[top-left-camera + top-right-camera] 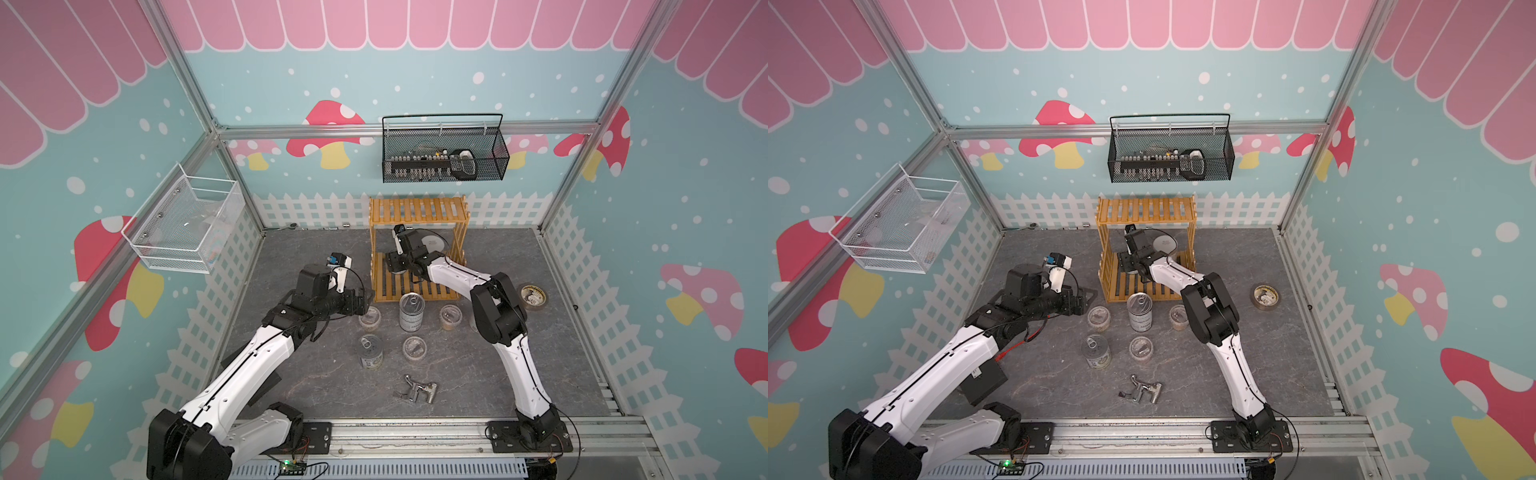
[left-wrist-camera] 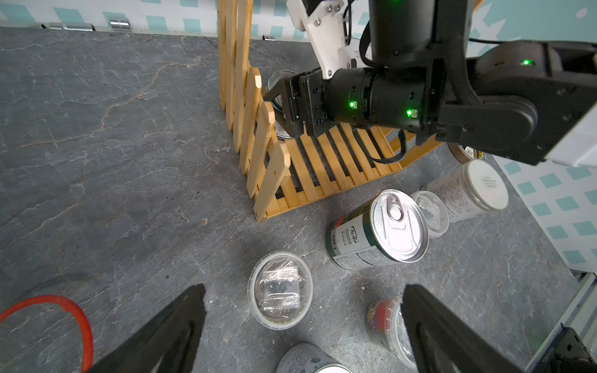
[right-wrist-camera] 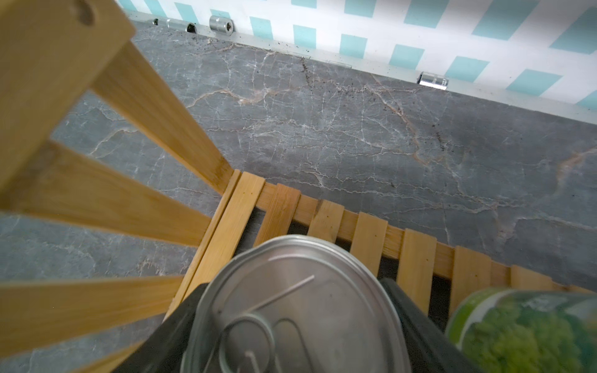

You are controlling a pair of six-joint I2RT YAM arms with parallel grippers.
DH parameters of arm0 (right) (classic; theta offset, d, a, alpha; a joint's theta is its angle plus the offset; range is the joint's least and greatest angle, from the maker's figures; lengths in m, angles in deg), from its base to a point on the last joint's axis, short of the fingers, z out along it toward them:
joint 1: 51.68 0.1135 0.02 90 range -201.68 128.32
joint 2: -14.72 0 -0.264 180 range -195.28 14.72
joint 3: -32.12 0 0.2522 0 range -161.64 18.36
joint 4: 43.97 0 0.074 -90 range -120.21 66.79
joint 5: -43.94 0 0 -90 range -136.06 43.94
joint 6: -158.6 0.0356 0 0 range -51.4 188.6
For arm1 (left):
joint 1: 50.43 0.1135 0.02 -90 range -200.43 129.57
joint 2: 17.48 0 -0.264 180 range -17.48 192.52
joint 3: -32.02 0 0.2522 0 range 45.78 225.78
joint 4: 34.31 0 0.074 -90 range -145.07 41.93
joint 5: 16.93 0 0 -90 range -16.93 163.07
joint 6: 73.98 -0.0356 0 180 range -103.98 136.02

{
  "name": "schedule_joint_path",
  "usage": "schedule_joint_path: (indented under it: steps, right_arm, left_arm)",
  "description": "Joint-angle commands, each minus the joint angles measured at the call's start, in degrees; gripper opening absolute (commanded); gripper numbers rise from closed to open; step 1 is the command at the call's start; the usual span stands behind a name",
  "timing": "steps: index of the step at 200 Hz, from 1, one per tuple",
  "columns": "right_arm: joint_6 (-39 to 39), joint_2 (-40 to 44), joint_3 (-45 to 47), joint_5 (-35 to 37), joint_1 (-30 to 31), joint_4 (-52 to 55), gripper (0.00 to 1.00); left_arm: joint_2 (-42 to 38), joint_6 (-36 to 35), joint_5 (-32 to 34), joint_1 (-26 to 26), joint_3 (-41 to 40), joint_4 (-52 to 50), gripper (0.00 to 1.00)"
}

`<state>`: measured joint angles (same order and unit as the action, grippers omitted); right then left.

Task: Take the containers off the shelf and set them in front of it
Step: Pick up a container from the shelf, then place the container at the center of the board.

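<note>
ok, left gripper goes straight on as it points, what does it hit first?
Probably the wooden shelf or what stands at its front, ahead of the open left gripper, though depth is unclear.

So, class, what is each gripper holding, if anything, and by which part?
Left gripper: nothing. Right gripper brackets the can at its sides, on the shelf; grip cannot be told.

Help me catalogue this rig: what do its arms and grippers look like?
The left arm and right arm: white links, black joint housings, thin black cables alongside. The left gripper and right gripper: black, tapering fingers. Green lights dot the right arm; a red cable loops by the left.
</note>
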<state>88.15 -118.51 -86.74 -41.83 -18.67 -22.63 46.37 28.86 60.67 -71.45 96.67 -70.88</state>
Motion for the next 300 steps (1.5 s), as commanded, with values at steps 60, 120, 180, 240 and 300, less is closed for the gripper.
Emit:
schedule_joint_path:
  steps: [60,120,180,240,300]
  right_arm:
    - [-4.23,16.92,17.34,-2.89,2.58,-6.76,0.68]
    - [-5.94,28.28,25.80,-3.74,4.77,-6.87,0.67]
    - [-8.32,49.73,40.32,-1.61,8.88,0.12,0.67]
    - [2.08,70.37,50.21,4.59,14.76,21.08,0.67]
    - [15.87,79.11,61.91,11.21,15.85,30.00,0.66]
  left_arm:
    - [-0.18,-0.45,-1.08,0.45,-0.63,0.97,0.98]
    - [-0.75,-0.42,-1.07,0.44,-0.69,0.99,0.98]
    - [-1.23,-0.45,-1.63,0.45,-0.54,1.08,0.98]
    - [-1.27,0.50,-3.94,-0.01,-0.33,1.99,0.98]
    - [-0.02,2.01,-4.15,-4.02,-0.05,4.76,0.97]
